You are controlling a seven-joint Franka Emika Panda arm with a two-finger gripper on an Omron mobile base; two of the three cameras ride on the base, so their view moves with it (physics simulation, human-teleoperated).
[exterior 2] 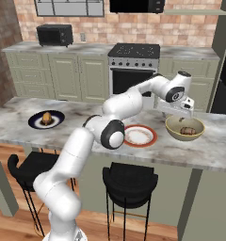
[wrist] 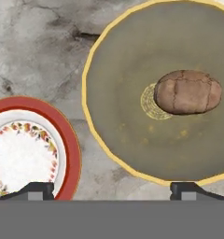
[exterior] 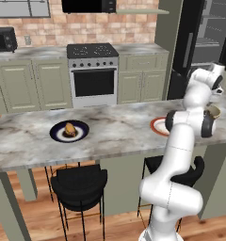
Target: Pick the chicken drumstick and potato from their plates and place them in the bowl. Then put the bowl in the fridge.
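Now the pincer (exterior 2: 184, 112) hangs right of centre in the right base view, just above the near-left rim of the tan bowl (exterior 2: 184, 128), its jaws spread wide with nothing between them. From the hand view, the two dark tips sit far apart at the bottom edge, and the bowl (wrist: 132, 116) takes up the right and centre of the frame with a brown, crackled lump, which I take for the potato (wrist: 187, 92), lying at its middle. Beside the bowl, at lower left of that frame, is the red-rimmed plate (wrist: 69, 140), white centre bare. Over on the marble table (exterior: 119, 129), at left centre of the left base view, the navy plate (exterior: 69, 131) carries a tan piece of food (exterior: 70, 129), well apart from the bowl. At upper right stands the black fridge (exterior: 206, 33), its grey shelves showing.
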